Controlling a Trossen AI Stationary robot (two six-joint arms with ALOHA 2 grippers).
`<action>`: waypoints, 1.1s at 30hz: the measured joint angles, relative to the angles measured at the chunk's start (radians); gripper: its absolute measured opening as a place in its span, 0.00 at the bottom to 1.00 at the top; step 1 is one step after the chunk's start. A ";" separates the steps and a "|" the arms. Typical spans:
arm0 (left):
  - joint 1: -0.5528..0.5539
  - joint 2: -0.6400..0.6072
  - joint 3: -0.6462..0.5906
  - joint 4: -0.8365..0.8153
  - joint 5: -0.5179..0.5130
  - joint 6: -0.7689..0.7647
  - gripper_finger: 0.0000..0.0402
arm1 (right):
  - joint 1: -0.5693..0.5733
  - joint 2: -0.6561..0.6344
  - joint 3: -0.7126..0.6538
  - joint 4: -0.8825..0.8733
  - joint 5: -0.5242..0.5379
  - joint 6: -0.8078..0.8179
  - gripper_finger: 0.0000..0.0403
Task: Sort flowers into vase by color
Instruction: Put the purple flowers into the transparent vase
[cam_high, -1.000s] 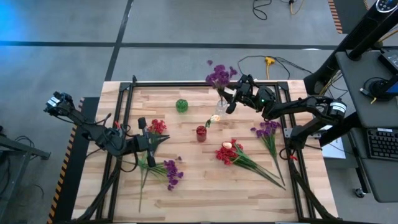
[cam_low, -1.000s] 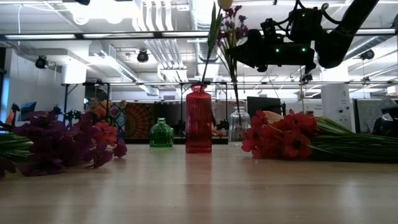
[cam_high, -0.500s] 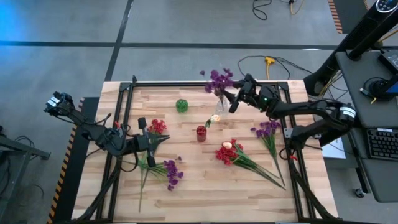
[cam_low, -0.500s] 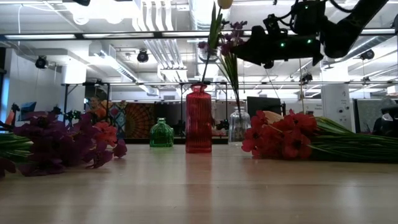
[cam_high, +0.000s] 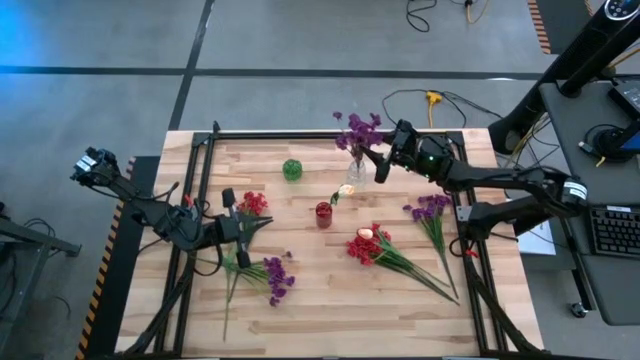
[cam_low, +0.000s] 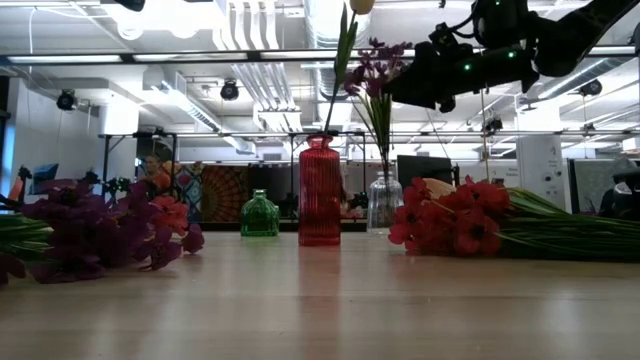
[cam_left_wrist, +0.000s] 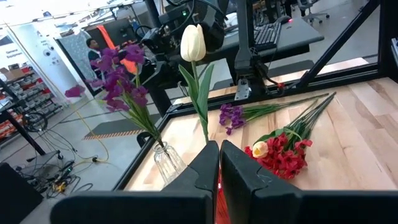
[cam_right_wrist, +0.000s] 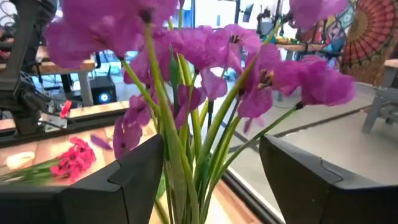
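The right gripper (cam_high: 381, 165) is hovering high over the far side of the table, its fingers standing well apart on either side of the purple sprig (cam_high: 357, 130) and closing on nothing. The stems are passing between the fingers without visible contact, which suggests a release: the sprig is standing on its own in the clear vase (cam_low: 383, 203) directly below the gripper, leaning slightly, with its blossoms just ahead of the fingertips. The open spread is presumably giving the blossoms room so a withdrawal does not drag the sprig out.

Near the gripper, toward the table's middle, the red vase (cam_high: 323, 214) is holding a cream tulip (cam_left_wrist: 193, 42), a colour mismatch that may need correcting. Beyond that, the green vase (cam_high: 292, 169) is standing with nothing in it. On the near side of the gripper, a second purple sprig (cam_high: 431, 210) is lying flat beside the table edge, and a red bunch (cam_high: 368, 246) with one cream bloom in it is lying just past it.

Farthest off, the left gripper (cam_high: 240, 229) is waiting high over the opposite side of the table, fingers fully together and holding nothing, with red flowers (cam_high: 251, 203) and purple flowers (cam_high: 277, 277) lying loose around it. In my judgement, most of the sorting is not yet done.
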 joint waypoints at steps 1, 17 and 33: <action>0.000 0.000 0.000 0.000 -0.009 -0.003 0.00 | 0.000 -0.007 0.000 -0.012 0.000 0.004 0.65; 0.000 0.000 0.000 -0.016 -0.093 -0.111 0.00 | 0.002 -0.130 0.000 -0.275 0.026 0.059 0.71; 0.000 0.003 0.001 -0.298 0.019 -0.621 0.00 | 0.099 -0.251 0.000 -0.620 0.022 0.272 0.71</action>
